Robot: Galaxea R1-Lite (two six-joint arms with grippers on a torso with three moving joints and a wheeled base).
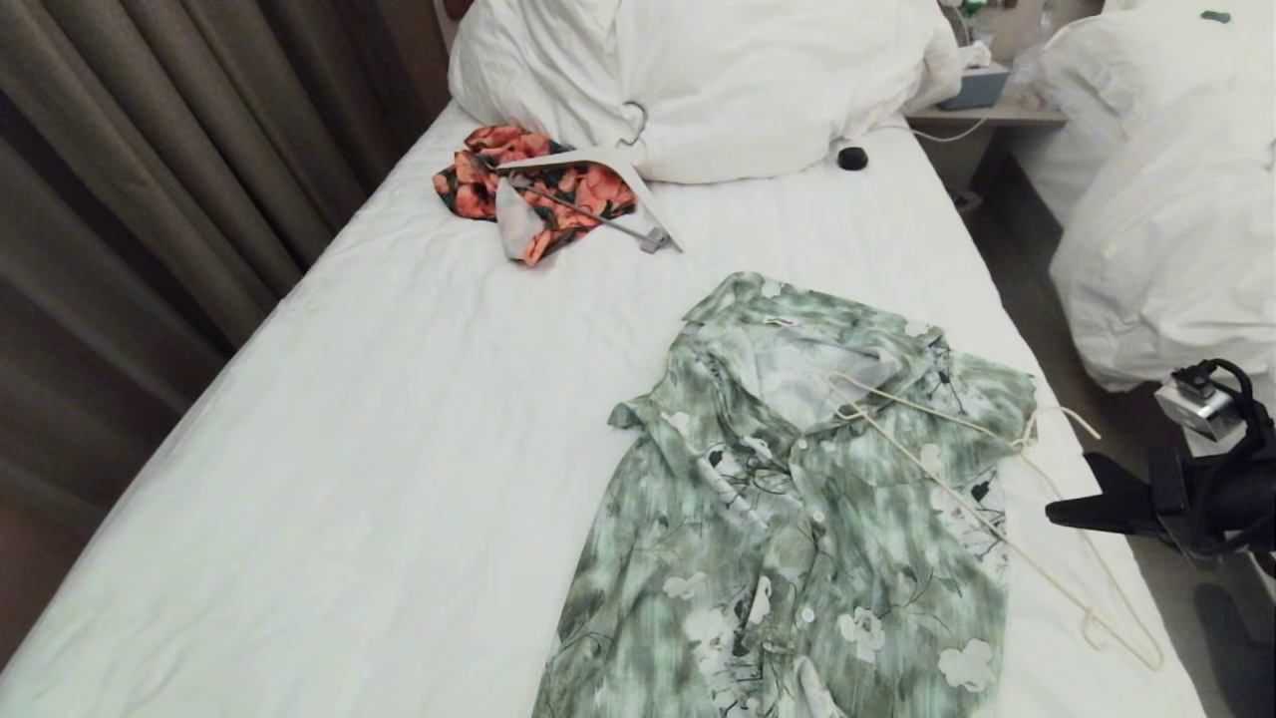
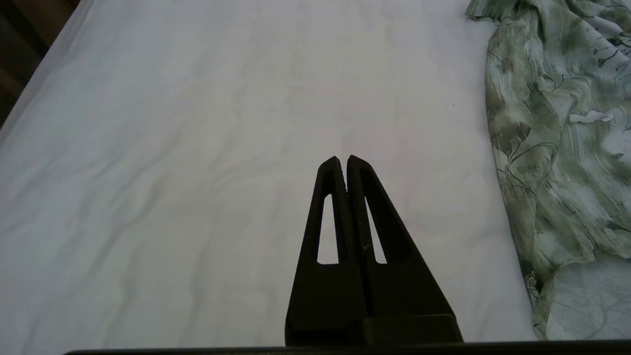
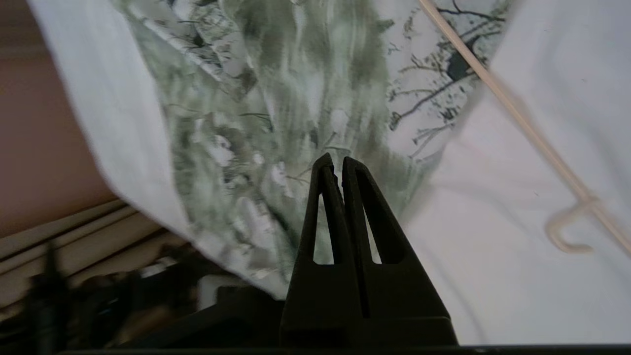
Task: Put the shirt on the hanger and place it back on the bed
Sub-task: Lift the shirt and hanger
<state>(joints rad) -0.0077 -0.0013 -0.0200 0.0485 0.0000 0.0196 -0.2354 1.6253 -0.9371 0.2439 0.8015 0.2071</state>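
Note:
The green-and-white shirt (image 1: 788, 519) lies flat, collar toward the pillows, on the right half of the bed's white sheet (image 1: 399, 419). The cream wire hanger (image 1: 1002, 537) rests slantwise across the shirt's right shoulder and runs onto the sheet near the bed's right edge. My right gripper (image 1: 1055, 514) hovers shut just off that edge, beside the hanger, holding nothing. In the right wrist view its tips (image 3: 333, 160) point at the shirt (image 3: 276, 113), with the hanger (image 3: 532, 134) off to one side. My left gripper (image 2: 342, 159) is shut over bare sheet (image 2: 197, 148), apart from the shirt (image 2: 552, 148); it is outside the head view.
An orange-and-black floral garment (image 1: 478, 175) with a thick white hanger (image 1: 598, 160) lies near the big pillows (image 1: 698, 70). A small black object (image 1: 852, 158) sits by them. Curtains (image 1: 150, 199) line the left; a second white-duvet bed (image 1: 1166, 199) stands right.

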